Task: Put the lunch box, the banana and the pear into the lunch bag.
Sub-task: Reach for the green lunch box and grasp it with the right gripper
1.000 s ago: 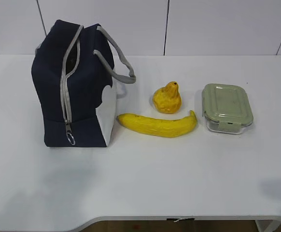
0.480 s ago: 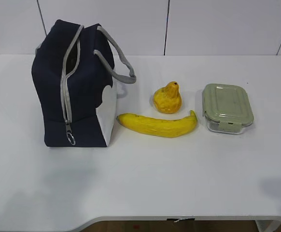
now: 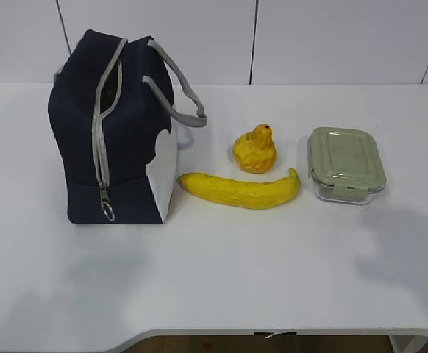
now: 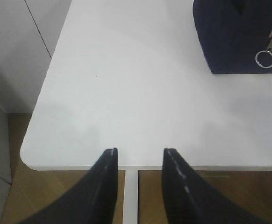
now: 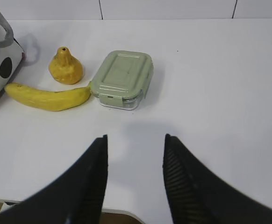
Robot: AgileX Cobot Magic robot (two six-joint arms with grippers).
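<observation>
The navy lunch bag (image 3: 115, 132) stands at the left of the white table, its grey zipper down to a ring pull (image 4: 263, 59). To its right lie the yellow banana (image 3: 240, 190), the lumpy pear (image 3: 256, 149) behind it, and the green-lidded lunch box (image 3: 346, 163). Neither arm shows in the exterior view. My left gripper (image 4: 139, 150) is open and empty over the table's front-left edge, well short of the bag. My right gripper (image 5: 136, 137) is open and empty, short of the lunch box (image 5: 122, 79), banana (image 5: 47, 97) and pear (image 5: 66, 67).
The table's front edge (image 3: 273, 331) is close below both grippers, with wooden floor beneath. A white panelled wall (image 3: 309, 37) rises behind the table. Bare tabletop (image 3: 236, 265) stretches in front of the objects.
A soft shadow has spread over the table at the right, below the lunch box. The objects have not moved.
</observation>
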